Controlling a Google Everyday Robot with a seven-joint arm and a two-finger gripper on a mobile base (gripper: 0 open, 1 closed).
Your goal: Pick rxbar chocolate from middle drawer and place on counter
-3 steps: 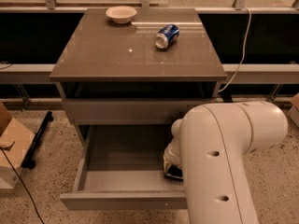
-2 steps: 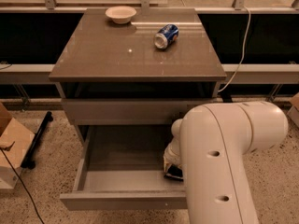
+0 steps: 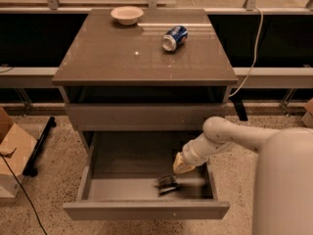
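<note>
The middle drawer (image 3: 146, 210) is pulled open below the counter (image 3: 112, 53), showing its lighter grey floor. My white arm reaches in from the right, and my pale gripper is above a dark blurred shape low over the drawer floor, near the front and right of centre. I cannot make out the rxbar chocolate as separate from the gripper; it may be hidden there or be part or all of the dark shape. The left and back parts of the drawer floor are bare.
A blue soda can (image 3: 174, 37) lies on its side at the counter's back right, and a pale bowl (image 3: 126, 14) stands at its back. A shut grey drawer front (image 3: 142, 116) sits above the open drawer. A cardboard box (image 3: 12, 151) is on the floor at left.
The big white arm link has swung off to the right and lower, uncovering the drawer's right half. The gripper now shows higher over the drawer than before.
</note>
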